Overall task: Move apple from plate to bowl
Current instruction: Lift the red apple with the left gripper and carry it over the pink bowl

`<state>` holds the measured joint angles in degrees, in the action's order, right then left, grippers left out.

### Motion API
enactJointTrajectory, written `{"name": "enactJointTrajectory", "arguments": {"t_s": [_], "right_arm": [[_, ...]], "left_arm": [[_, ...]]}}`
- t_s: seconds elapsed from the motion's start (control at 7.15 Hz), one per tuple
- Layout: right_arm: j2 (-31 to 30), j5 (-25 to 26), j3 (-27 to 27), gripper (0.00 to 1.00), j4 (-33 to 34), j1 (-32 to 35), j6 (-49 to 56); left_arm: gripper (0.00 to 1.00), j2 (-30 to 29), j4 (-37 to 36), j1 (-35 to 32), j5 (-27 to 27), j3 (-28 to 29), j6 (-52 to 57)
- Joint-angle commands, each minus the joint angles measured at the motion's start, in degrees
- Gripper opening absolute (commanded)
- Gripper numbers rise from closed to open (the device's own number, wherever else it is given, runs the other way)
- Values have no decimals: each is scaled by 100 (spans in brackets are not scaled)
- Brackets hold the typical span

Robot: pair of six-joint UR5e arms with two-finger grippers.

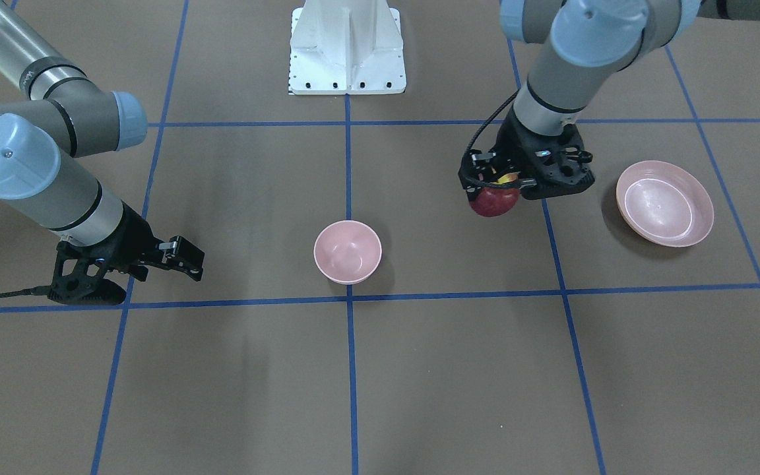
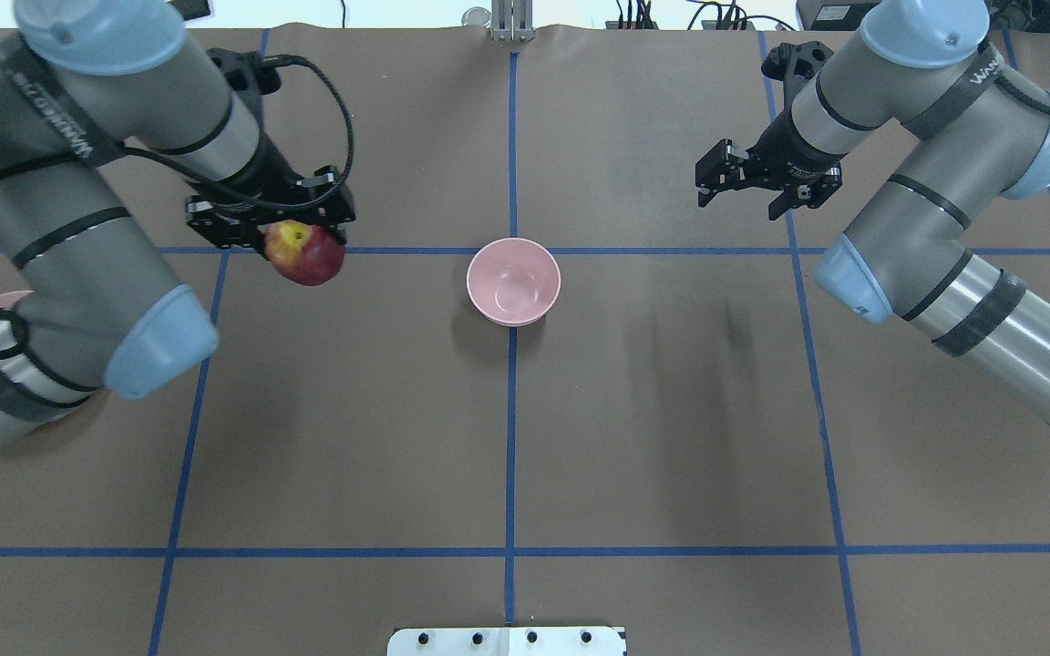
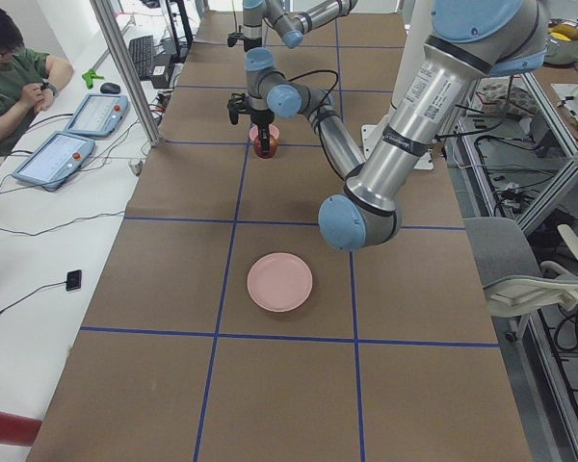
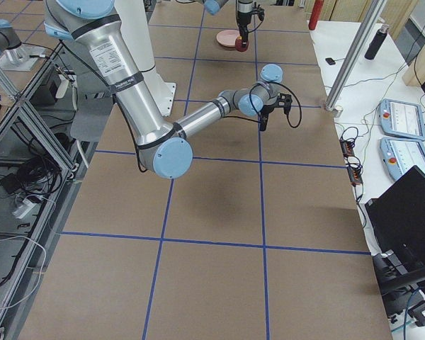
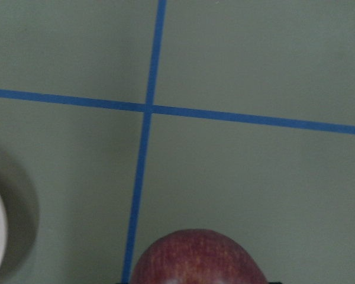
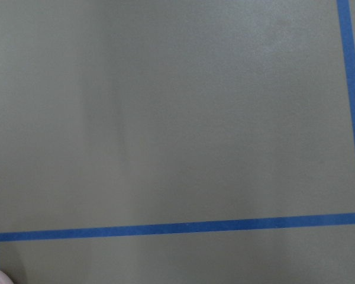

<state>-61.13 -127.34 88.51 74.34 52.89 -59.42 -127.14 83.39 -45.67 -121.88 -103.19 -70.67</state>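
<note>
Plainly, the left gripper [image 1: 499, 190] is clamped on the apple [image 1: 493, 202], its fingers pressed to the upper half. The fruit hangs in the air, off the plate [image 1: 665, 203] and just beside it.

The front-facing view shows the whole plate with its flat inner ring, and the gap between its rim and the apple. The overhead view buries nearly all of the plate under the left arm [image 2: 78, 228], leaving only a pink sliver. That same view does show the yellow-green patch at the apple's top. From the table's left end, apple and bowl [image 2: 513, 281] line up one behind the other, so that view cannot separate them. The overhead view shows them well apart. The left wrist camera catches only the apple's red crown at its bottom edge, over a crossing of blue tape lines [image 5: 148, 108].

The right gripper [image 2: 736, 208] hovers on the far side of the bowl, its fingers spread with nothing between them, and is well apart from the bowl.

The bowl sits on the centre tape line, close by a crossing, near the middle of the table [image 1: 419, 369] and far from every edge. Open brown surface runs between apple and bowl — a tape line crosses it. The plate lies nearer the table's end on the robot's left.
</note>
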Motion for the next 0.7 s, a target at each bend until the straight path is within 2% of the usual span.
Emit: {"name": "enactJointTrajectory", "arguments": {"t_s": [0.0,0.14,0.28,0.42,0.56], "right_arm": [[-118,-1,9,100,19,71,220],[-162,7,0,100,19,89,316],[-171,7,0,100,28,89,326],[-163,7,0,100,28,89,326],[-162,7,-9,100,28,89,326]], "left_arm": [[0,-1342,345,313,16,1347,-815],[0,-1862,345,418,33,1972,-886],[0,-2120,641,436,59,2501,-896],[0,-2183,1262,514,68,3089,-983],[0,-2175,1564,594,68,3390,-1001]]}}
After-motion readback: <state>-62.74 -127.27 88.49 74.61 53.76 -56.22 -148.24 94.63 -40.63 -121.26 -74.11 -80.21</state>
